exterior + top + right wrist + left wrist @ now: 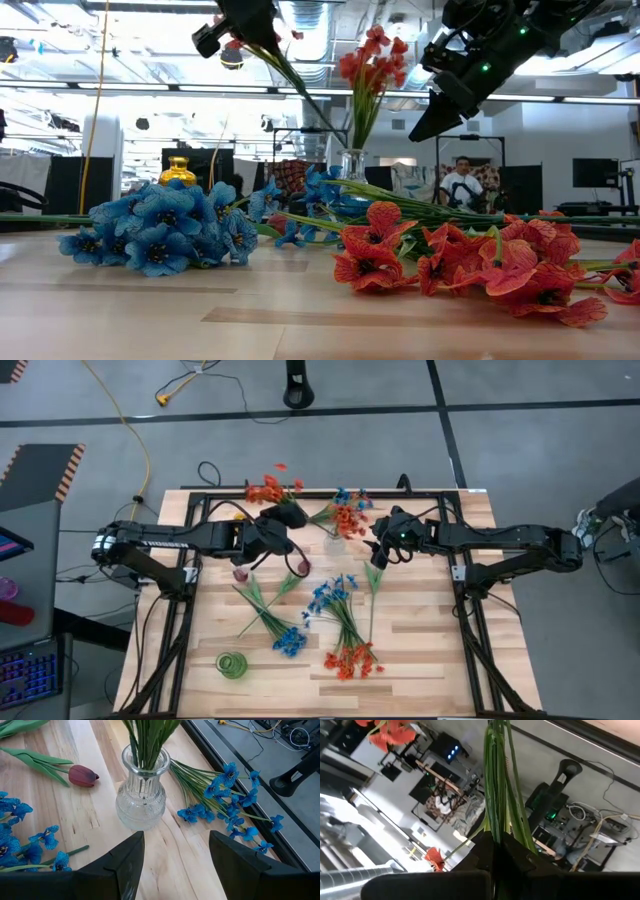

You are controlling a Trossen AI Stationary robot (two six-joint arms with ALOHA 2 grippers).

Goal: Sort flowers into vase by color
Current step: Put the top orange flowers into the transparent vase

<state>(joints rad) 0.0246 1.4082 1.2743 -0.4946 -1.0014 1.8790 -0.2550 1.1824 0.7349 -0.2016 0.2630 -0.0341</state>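
While my left gripper (283,520) pinches an orange-red sprig (266,490) by its green stems, lifted over the table's far edge, I see my right gripper (175,857) spread and empty beside the clear glass vase (141,795), which holds orange-red flowers (372,62); a maroon tulip bud (82,775) lies near it.

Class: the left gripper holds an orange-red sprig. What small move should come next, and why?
Probably open the left gripper and let go of the sprig, its stems already at the mouth of the clear glass vase: the left gripper is shut on the orange-red sprig, and that vase already holds orange-red flowers.
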